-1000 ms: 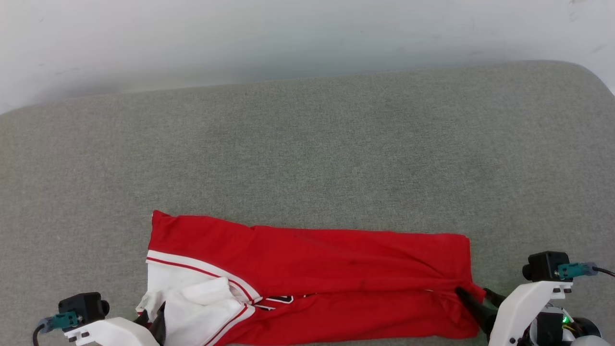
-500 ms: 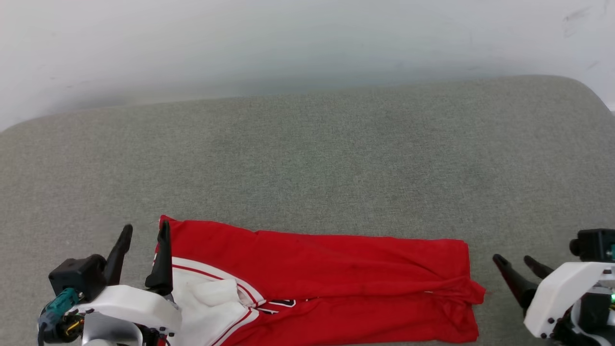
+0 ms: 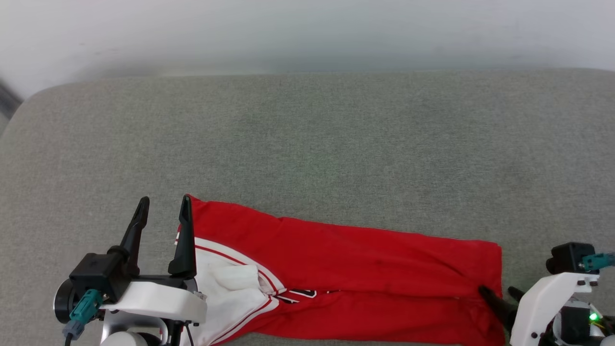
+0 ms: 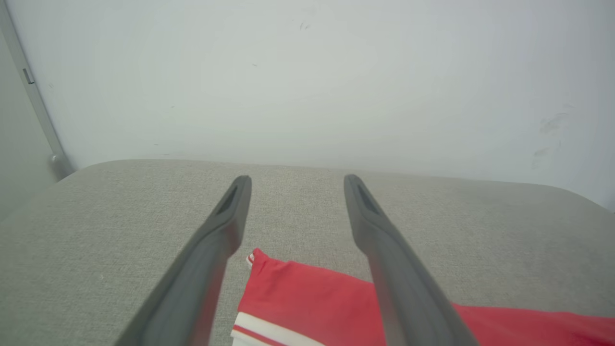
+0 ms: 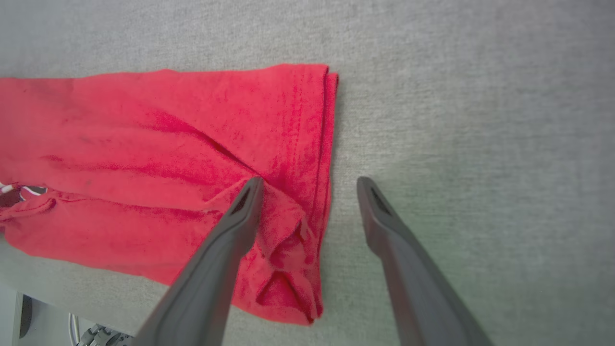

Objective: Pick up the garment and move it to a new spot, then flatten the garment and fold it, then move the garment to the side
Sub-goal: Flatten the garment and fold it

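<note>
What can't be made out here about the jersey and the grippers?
Head view: the print on the garment is mostly tucked under a red fold, unreadable.
Head view: the left gripper and its mount hide part of the white sleeve.
Right wrist view: whether the right gripper touches cloth is unclear.

The left gripper (image 3: 165, 199) has two long, tapered matte-black fingers (image 3: 185, 235) above a white wrist shell (image 3: 153, 300). Left of that shell sit a black box-shaped camera (image 3: 98, 274) and a teal cable plug (image 3: 82, 307).
</note>
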You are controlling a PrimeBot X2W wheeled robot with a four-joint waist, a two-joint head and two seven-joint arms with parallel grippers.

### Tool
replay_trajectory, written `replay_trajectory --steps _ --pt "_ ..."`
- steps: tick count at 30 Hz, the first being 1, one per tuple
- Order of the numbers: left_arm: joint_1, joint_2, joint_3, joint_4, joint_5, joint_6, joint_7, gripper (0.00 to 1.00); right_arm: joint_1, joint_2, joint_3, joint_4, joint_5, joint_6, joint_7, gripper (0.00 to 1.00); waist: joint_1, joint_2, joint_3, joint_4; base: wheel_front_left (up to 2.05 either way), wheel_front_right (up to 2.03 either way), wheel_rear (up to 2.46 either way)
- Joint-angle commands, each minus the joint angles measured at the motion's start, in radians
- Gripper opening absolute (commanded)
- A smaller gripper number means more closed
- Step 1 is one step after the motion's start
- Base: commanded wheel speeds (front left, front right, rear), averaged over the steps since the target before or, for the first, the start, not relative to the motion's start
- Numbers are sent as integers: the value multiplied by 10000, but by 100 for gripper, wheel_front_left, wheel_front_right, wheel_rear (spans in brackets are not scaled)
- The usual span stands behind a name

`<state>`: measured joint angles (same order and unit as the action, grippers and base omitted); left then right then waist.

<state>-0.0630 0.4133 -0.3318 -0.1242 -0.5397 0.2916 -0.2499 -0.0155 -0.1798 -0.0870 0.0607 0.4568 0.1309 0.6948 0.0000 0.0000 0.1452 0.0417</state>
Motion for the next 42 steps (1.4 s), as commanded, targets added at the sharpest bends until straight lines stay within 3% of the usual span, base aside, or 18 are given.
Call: replay_trajectory --steps 1,10,11,13,27,37,42 --pt "-140 -38 -35 -38 44 -8 -63 100 -13 101 98 198 49 -5 57 100 0 0 168 201 0 0 0" --pt "-318 -140 -101 38 82 -27 -86 100 -144 472 679 1364 314 -2 406 100 0 0 485 362 0 0 0" --pt "-332 -146 -102 60 77 -22 -89 100 -130 541 756 1476 391 0 545 49 0 0 488 353 0 0 0" --pt "-323 -139 -99 101 91 -1 -95 100 -206 561 883 1522 437 12 607 0 0 0 460 320 0 0 0" --pt "97 109 -177 42 182 253 182 100 -719 -353 319 648 331 -6 281 0 0 0 -346 -69 0 0 0" --pt "529 204 -215 -143 109 445 387 100 -150 -758 -1582 312 13 -5 808 0 0 0 -851 -325 0 0 0" --pt "638 253 -263 -220 101 500 460 100 -144 -309 -2579 27 452 -5 1316 0 0 0 -1001 -370 0 0 0"
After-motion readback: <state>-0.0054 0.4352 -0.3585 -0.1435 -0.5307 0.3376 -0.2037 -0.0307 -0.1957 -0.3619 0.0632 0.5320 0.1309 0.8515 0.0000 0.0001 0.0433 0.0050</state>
